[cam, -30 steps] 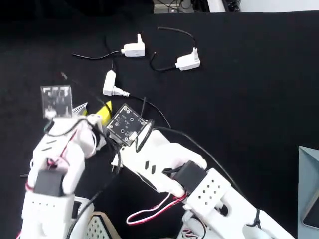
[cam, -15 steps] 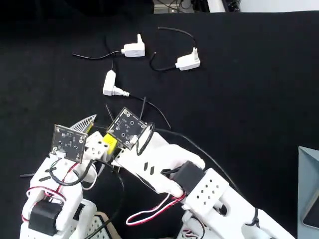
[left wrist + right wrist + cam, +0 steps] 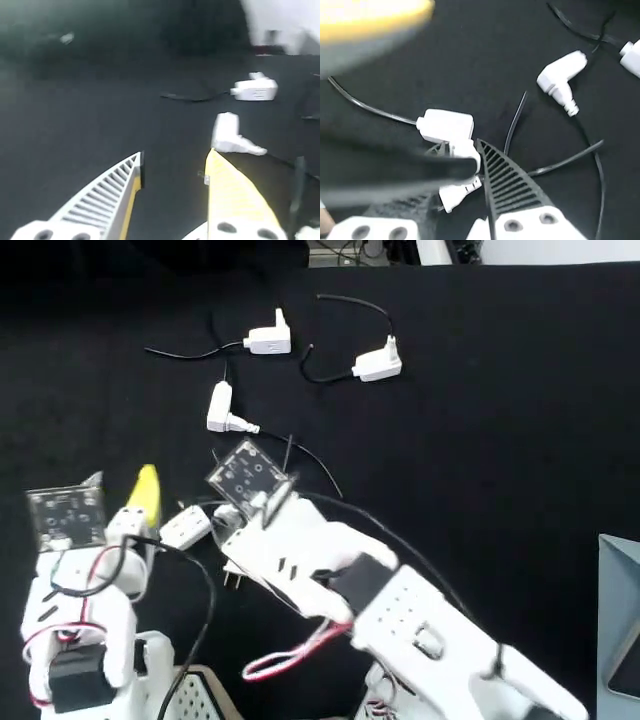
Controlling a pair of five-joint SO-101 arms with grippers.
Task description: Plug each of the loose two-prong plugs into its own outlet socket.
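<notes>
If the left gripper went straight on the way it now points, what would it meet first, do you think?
Probably only the black table: the gap of the open left gripper faces bare surface. The white angled plug lies beyond the yellow finger, so that finger might clip it; depth is unclear.

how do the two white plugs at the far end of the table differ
The left plug lies square to the edge of the table; the right plug sits tilted. The left plug's cord runs long and nearly straight off to the left; the right plug's cord curls in a short hook. Both are white, black-corded, lying loose on that black table.
</notes>
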